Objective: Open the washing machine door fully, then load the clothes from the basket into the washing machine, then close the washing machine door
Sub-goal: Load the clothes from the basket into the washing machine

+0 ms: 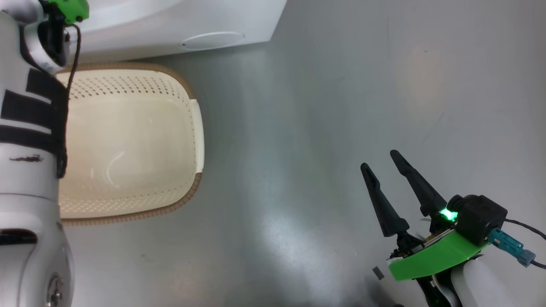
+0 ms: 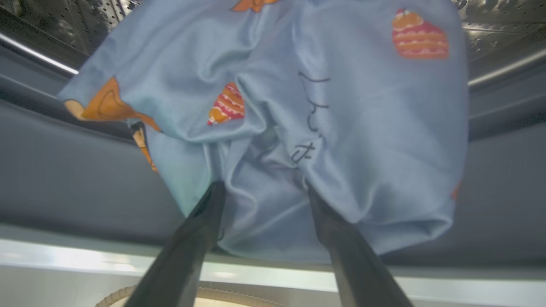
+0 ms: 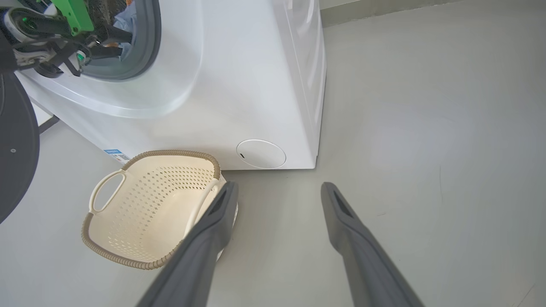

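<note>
The left claw (image 2: 264, 187) is reaching into the mouth of the washing machine (image 3: 256, 85), its two fingers standing wide apart and pinching nothing. The clothes (image 2: 362, 128) are lying straight ahead of it, bunching against both fingertips and sagging across the grey gasket (image 2: 64, 179), with the steel drum (image 2: 64, 17) showing on the far side. Whether the bundle is one garment or two, I am unable to tell. The basket (image 1: 128, 85) is sitting empty on the floor (image 1: 320, 128) just in front of the machine. The right claw (image 1: 379, 159) is hovering over bare floor well to the right of the basket, also wide open and carrying nothing. The washing machine door (image 3: 17, 145) is hanging swung out at the left. By my judgement the loading is nearly finishing: the cloth is wanting a push farther in along the fingers' own line, and the left arm is lying much nearer for that and for the door.
</note>
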Controlling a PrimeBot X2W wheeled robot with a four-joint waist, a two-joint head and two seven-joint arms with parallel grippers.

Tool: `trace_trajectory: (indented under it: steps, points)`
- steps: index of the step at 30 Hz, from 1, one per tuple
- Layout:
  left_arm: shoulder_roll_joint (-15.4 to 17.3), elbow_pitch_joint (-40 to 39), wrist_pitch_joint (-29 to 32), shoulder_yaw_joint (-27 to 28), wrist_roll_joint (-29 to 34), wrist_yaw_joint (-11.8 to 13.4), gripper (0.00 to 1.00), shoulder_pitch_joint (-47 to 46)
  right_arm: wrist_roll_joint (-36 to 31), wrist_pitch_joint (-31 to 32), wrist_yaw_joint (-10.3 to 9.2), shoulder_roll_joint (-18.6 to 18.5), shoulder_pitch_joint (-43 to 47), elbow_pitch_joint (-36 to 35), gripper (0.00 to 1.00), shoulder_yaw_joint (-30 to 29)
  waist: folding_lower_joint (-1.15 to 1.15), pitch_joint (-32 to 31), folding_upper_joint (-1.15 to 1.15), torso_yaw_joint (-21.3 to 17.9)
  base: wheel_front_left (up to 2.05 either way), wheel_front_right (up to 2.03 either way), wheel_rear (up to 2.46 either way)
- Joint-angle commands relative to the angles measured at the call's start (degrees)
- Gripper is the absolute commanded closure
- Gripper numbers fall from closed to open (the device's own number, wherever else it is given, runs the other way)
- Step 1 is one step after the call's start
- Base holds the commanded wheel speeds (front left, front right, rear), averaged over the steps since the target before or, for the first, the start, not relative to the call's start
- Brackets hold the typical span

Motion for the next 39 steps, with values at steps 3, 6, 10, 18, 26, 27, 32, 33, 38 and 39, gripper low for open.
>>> trace_trajectory:
  steps: [3,6,10,18,26,27,32,33,38,39]
  points:
    - [1.3,-0.6,-2.2,-0.1,-0.3,-0.6,0.0,-1.5,0.4,-0.3,0.09,0.3,1.5,-1.2,0.0,1.3,0.0,1.8,0.0,-0.6,0.0,0.0,0.0]
    - [1.2,0.1,-4.4,-0.5,-0.4,-1.4,0.63,-2.0,0.5,-0.3,0.09,0.7,1.1,-1.2,0.0,1.4,0.0,2.6,0.0,-1.0,0.0,0.0,0.0]
    - [1.7,1.2,-7.7,-0.9,-0.3,-1.8,1.0,-2.8,0.7,-0.3,0.09,1.0,0.6,-1.1,0.0,1.3,0.0,2.9,0.0,-1.4,0.0,0.0,0.0]
    - [2.8,2.2,-16.2,-2.8,1.8,-1.2,1.0,-3.9,0.8,-0.3,0.09,1.2,0.7,-0.5,0.0,1.5,0.0,1.5,0.0,-0.6,0.0,0.0,0.0]
    - [4.5,3.6,-21.7,-3.5,2.2,-1.6,1.0,-5.4,1.0,-0.3,0.09,0.6,1.4,0.1,0.0,2.4,0.0,-0.8,0.0,-0.4,0.0,0.0,0.0]
    - [4.7,3.6,-22.2,-3.7,2.4,-1.6,1.0,-5.7,1.1,-0.3,0.09,0.5,1.5,0.0,0.0,2.5,0.0,-0.8,0.0,-0.5,0.0,0.0,0.0]
    - [6.3,2.4,-24.0,-4.7,3.3,-2.7,1.0,-8.3,1.2,-0.3,0.09,0.1,2.2,-0.5,0.0,2.4,0.0,0.7,0.0,-1.3,0.0,0.0,0.0]
    - [6.5,2.1,-24.1,-4.8,3.4,-2.7,1.0,-8.9,1.3,-0.3,0.09,0.2,2.2,-0.6,0.0,2.3,0.0,1.2,0.0,-1.4,0.0,0.0,0.0]
    - [6.8,0.4,-24.5,-5.7,4.2,-2.9,1.0,-11.0,1.7,-0.3,0.09,0.4,2.2,-0.7,0.0,2.2,0.0,3.3,0.0,-1.8,0.0,0.0,0.0]
    - [6.7,0.1,-24.6,-5.8,4.3,-3.0,1.0,-11.5,1.7,-0.3,0.09,0.4,2.2,-0.8,0.0,2.2,0.0,3.8,0.0,-1.8,0.0,0.0,0.0]
